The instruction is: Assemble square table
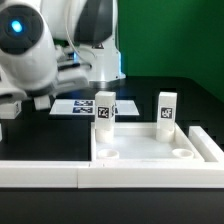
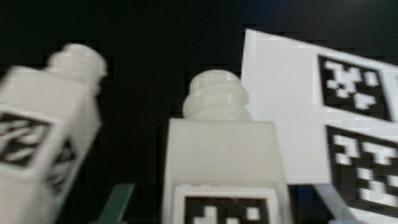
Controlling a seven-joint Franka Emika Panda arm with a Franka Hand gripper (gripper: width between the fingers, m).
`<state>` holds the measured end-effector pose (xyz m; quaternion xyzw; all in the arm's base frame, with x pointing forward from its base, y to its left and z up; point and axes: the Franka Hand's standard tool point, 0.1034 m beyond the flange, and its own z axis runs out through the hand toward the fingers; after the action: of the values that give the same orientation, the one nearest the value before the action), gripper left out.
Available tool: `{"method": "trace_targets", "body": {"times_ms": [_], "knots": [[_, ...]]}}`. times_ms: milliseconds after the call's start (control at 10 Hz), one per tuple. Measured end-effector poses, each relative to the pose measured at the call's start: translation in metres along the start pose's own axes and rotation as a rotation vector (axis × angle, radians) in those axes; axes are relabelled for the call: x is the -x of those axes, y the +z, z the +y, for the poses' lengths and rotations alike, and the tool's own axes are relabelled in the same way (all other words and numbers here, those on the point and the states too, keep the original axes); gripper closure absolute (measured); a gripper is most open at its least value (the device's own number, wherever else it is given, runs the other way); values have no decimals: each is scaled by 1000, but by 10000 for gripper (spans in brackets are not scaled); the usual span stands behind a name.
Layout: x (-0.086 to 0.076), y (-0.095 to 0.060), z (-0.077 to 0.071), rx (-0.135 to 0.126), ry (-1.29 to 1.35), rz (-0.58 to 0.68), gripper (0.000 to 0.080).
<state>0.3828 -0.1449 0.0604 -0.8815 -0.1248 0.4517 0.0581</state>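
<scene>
The square table's white slab lies in front with a raised rim and round corner sockets. One white tagged leg stands upright at its far left corner, and a second leg stands at the far right. My gripper is off to the left of these legs, over the black table. In the wrist view another leg fills the middle, its ribbed tip pointing away. My gripper is shut on it, one finger on each side. One more leg lies beside it. Whether either slab leg's tip sits in a socket is hidden.
The marker board lies flat on the black table behind the legs, and shows as the marker board in the wrist view. A long white rail lies along the front at the exterior view's left. The arm's white body hangs over the back left.
</scene>
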Motion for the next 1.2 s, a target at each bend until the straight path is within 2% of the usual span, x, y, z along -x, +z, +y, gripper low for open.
{"method": "trace_targets", "body": {"times_ms": [100, 200, 300, 400, 500, 700, 800, 900, 1000, 1100, 1200], "knots": [[9, -18, 1, 2, -7, 25, 512], [21, -34, 1, -7, 2, 16, 512], [15, -40, 4, 17, 2, 81, 512], [13, -28, 2, 29, 0, 164, 512], [16, -25, 1, 24, -4, 219, 512], [-3, -29, 6, 65, -1, 341, 512], [-7, -49, 4, 75, -1, 389, 512], [-7, -97, 0, 112, -4, 475, 512], [-8, -125, -2, 143, -11, 517, 512], [-11, -161, -3, 201, -23, 610, 512], [-15, -167, 0, 222, -37, 723, 512]]}}
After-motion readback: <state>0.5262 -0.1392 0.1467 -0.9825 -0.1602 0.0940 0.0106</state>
